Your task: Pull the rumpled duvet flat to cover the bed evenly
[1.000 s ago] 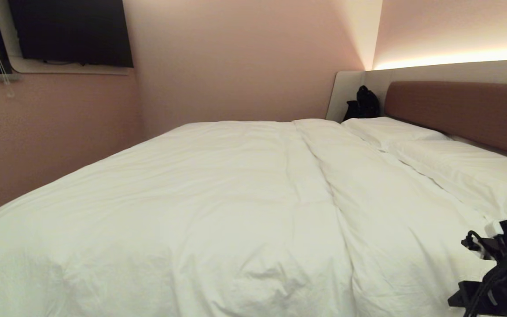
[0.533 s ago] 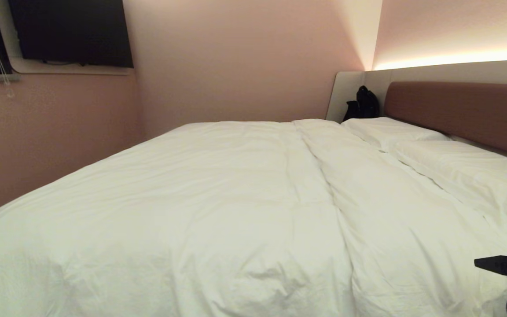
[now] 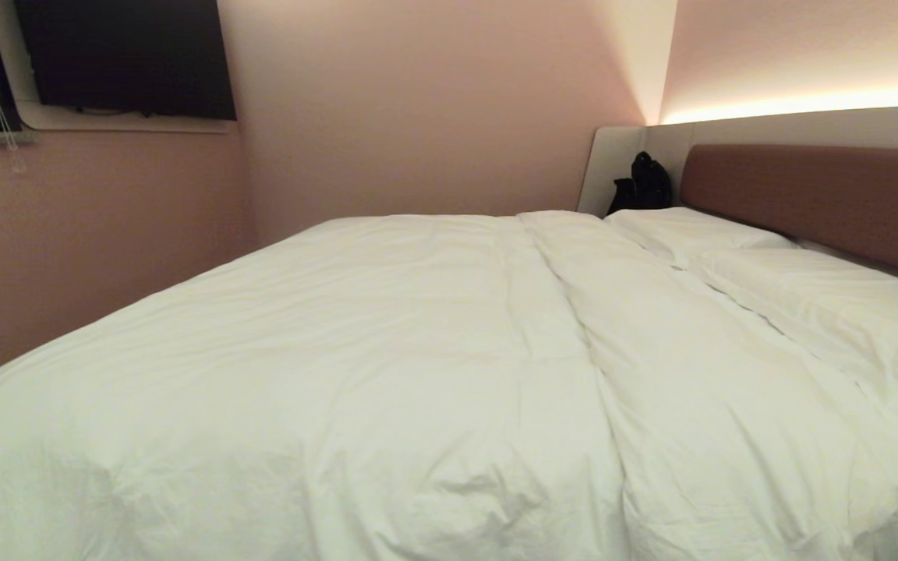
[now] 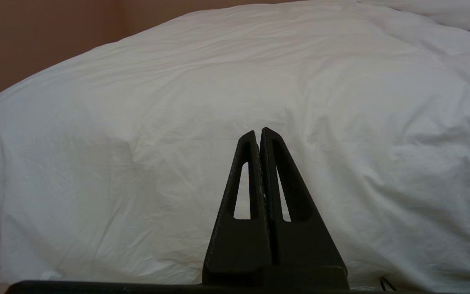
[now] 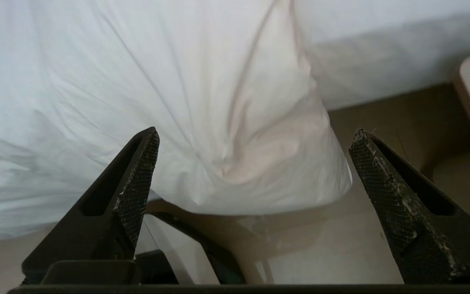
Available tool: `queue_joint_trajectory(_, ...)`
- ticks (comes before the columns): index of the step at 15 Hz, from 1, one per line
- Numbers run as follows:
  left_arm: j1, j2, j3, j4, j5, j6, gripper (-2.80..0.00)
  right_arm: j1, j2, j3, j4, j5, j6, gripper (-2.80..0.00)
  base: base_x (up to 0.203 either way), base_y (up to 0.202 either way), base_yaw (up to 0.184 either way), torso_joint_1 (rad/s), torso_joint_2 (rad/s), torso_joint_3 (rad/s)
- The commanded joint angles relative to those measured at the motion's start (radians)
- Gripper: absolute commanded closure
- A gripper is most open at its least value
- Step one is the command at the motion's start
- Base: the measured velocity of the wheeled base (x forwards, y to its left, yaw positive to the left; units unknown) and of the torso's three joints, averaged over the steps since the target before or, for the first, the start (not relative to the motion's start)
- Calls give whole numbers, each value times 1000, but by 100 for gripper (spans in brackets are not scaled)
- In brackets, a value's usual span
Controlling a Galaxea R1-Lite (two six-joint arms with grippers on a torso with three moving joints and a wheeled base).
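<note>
Across nearly the whole top of the wide low bed (image 3: pixel 870 265), from the foot edge up to the two flat white pillows (image 3: pixel 807 304) under the brown padded headboard (image 3: pixel 823 195), lies the large, puffy, plain white duvet (image 3: pixel 387 366), its near side spilling over the bed's front edge and one long soft ridge running parallel to the headboard. It looks light for its bulk, soft and limp, with a smooth cotton cover that probably slides easily over the sheet; a pinch of cover alone would likely stretch rather than carry the filling. The best hold seems to be a thick fold at a hanging corner or along the edge. One such corner (image 5: pixel 259 163) droops off the bed's right front corner, in front of the right pincer (image 5: pixel 255 136), whose jaws stand wide apart and empty, touching nothing. The left pincer (image 4: pixel 258 134) is closed on nothing, parked low before the duvet's draped front.
</note>
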Motion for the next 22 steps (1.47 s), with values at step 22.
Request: queue_joint_trajectory(22,1,1,0,0,-1,0,0,-133,740,-379,46,261,-630,0,0,0,0,0,0,0)
